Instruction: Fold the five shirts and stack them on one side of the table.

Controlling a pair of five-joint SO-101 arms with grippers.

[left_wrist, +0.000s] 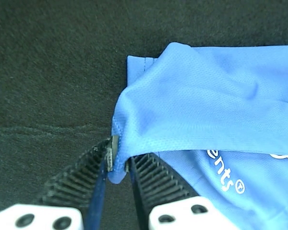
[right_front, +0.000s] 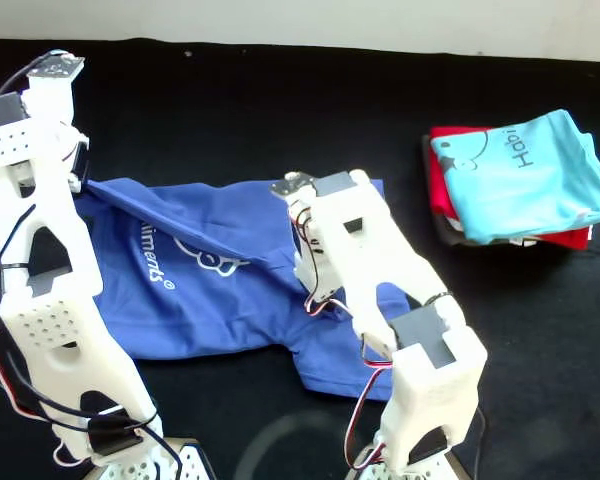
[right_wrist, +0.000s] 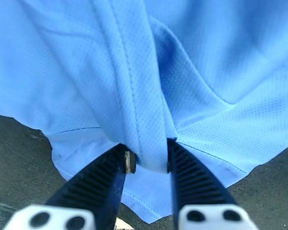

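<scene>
A blue shirt (right_front: 210, 290) with white print lies spread on the black table. My left gripper (left_wrist: 119, 165) is shut on a corner of the blue shirt (left_wrist: 206, 110), lifting the edge at the shirt's left end, by the left arm (right_front: 40, 200). My right gripper (right_wrist: 146, 165) is closing on a bunched fold of the blue shirt (right_wrist: 149, 72); in the high view it sits at the shirt's upper middle (right_front: 298, 195). A stack of folded shirts (right_front: 520, 180), cyan on top of red, rests at the right side.
The black table (right_front: 230, 110) has free room behind the shirt and between the shirt and the stack. Both arm bases stand at the near edge.
</scene>
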